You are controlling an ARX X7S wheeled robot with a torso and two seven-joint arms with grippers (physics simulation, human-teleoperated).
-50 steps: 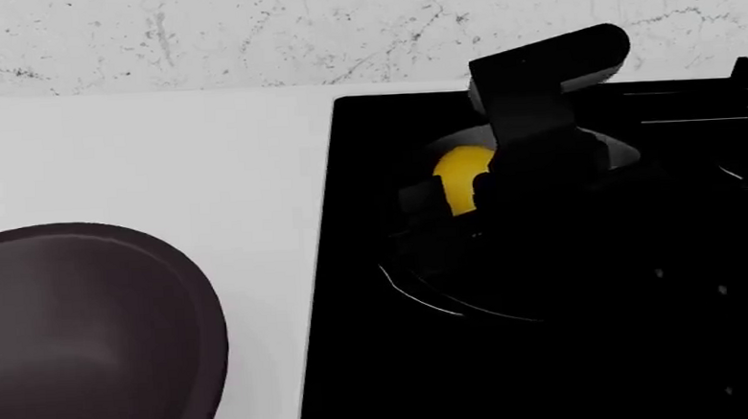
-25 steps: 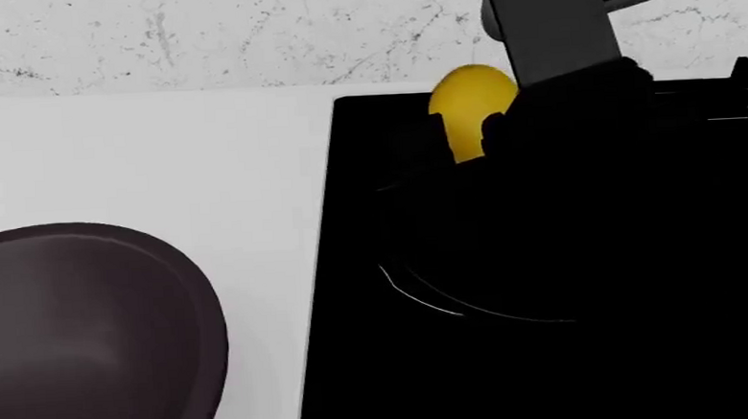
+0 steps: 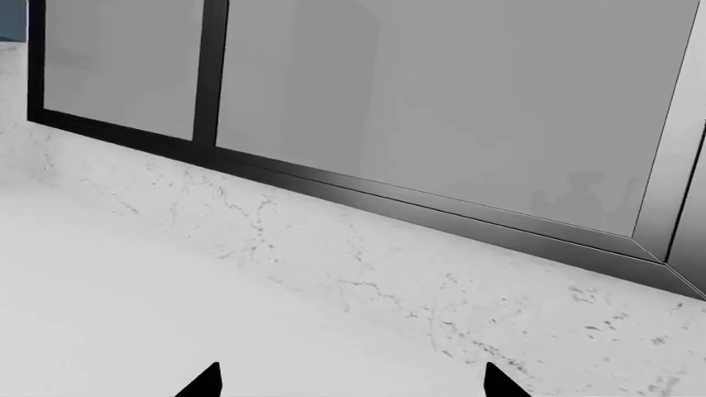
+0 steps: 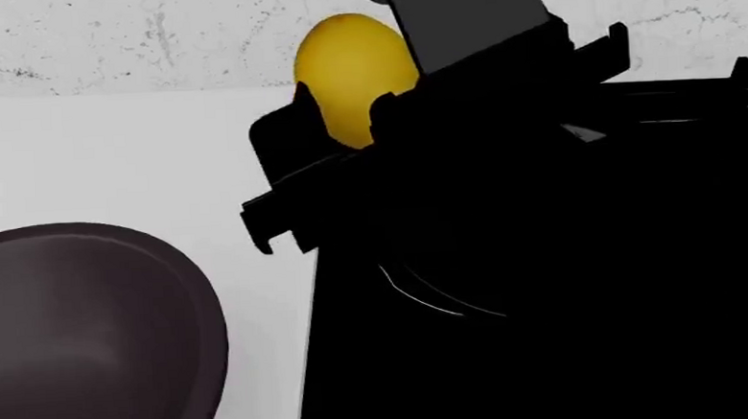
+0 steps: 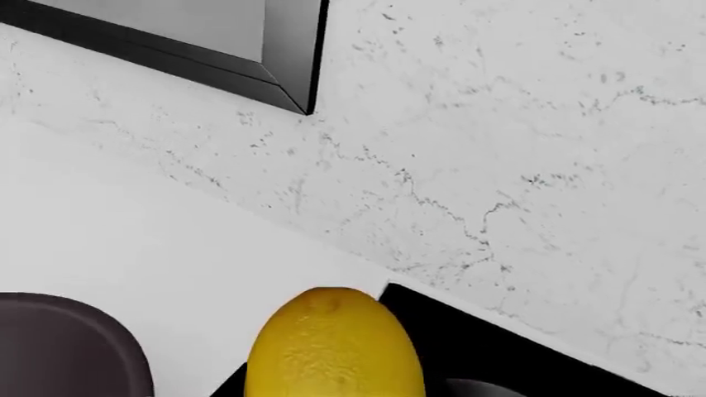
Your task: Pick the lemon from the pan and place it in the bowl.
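My right gripper (image 4: 343, 115) is shut on the yellow lemon (image 4: 351, 65) and holds it high above the left edge of the black stove. The lemon also fills the near edge of the right wrist view (image 5: 334, 347). The black pan (image 4: 443, 292) is below, mostly lost against the stove, only a rim highlight showing. The dark maroon bowl (image 4: 86, 330) sits on the white counter at the lower left, and its rim shows in the right wrist view (image 5: 66, 343). My left gripper (image 3: 350, 385) shows two fingertips spread apart over the bare counter, with nothing between them.
A black stove (image 4: 549, 354) covers the right half of the head view. A white marble backsplash (image 4: 147, 39) runs behind the counter. A dark-framed window (image 3: 441, 124) stands above it in the left wrist view.
My right gripper has lifted the lemon out of the pan, then carried it up and to the left, towards the stove's left edge. The bowl has not moved.
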